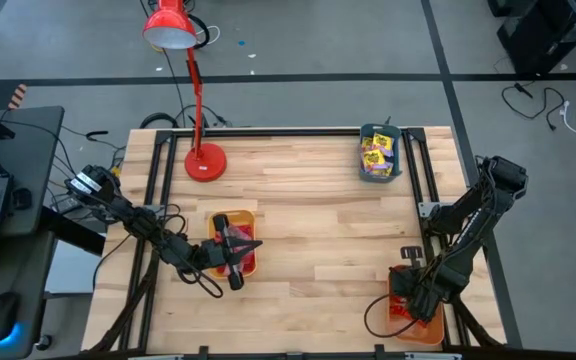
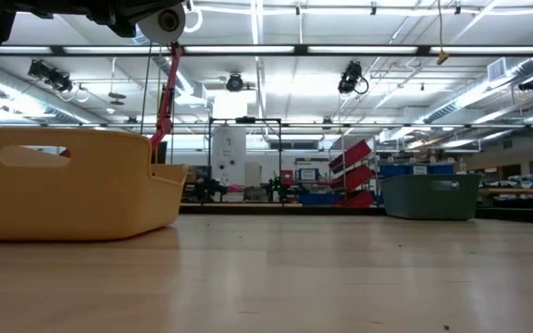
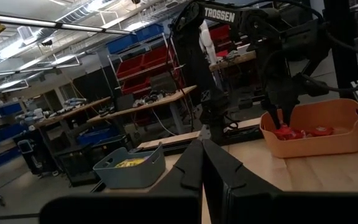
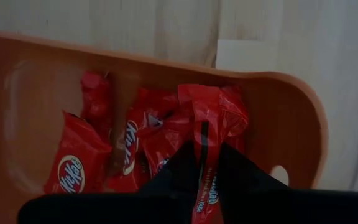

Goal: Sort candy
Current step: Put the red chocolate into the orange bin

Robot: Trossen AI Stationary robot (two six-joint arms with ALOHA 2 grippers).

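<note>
In the right wrist view my right gripper (image 4: 201, 155) is shut on a red wrapped candy (image 4: 207, 109) inside an orange tray (image 4: 291, 124) that holds several more red candies (image 4: 73, 165). The high view puts this tray (image 1: 430, 330) at the table's near right corner, under my right gripper (image 1: 414, 300). My left gripper (image 1: 251, 246) hangs shut over a second orange tray (image 1: 246, 218) at the table's middle left, with red candy (image 1: 247, 264) in it. Its fingers (image 3: 202, 146) point level toward the table's right and hold nothing that I can see. My right gripper pinches one red candy between its two fingers, which come from above and point down. The wrapper's edge (image 4: 202, 134) runs up out of the gap between the fingertips. Whether the candy's lower end rests on the candies below, I cannot tell.
A teal tray (image 1: 380, 152) with yellow and pinkish-purple packets stands at the far right of the table; it also shows in the left wrist view (image 3: 129, 169). A red desk lamp (image 1: 204, 160) stands at the far left. Bare wood lies between the trays (image 1: 328, 240).
</note>
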